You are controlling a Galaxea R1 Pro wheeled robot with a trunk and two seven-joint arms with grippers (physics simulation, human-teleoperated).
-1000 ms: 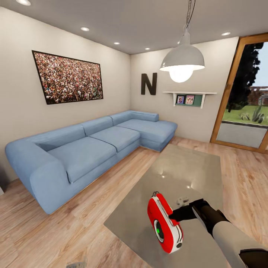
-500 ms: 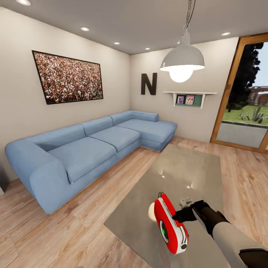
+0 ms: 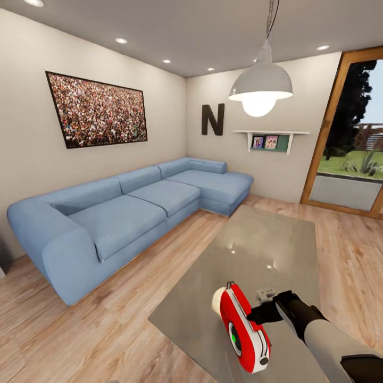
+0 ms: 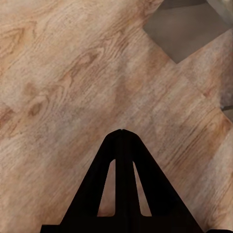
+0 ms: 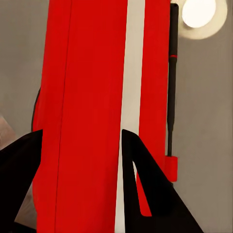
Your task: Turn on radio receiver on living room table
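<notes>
The left gripper [image 4: 121, 141] hangs pinched together over the wood floor [image 4: 63, 82]. The radio receiver [image 3: 242, 327] is held up above the table, the right gripper [image 3: 259, 313] straddling it, fingers apart; a gentle press avoids tipping it.

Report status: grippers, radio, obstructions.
Right gripper against the radio receiver, fingers straddling it. Left gripper shut over floor. Radio held above table. Nothing blocking.

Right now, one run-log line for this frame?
right tool: against radio, fingers astride it | radio: held tilted above grey table, dial lit green | left tool: shut, over wood floor
</notes>
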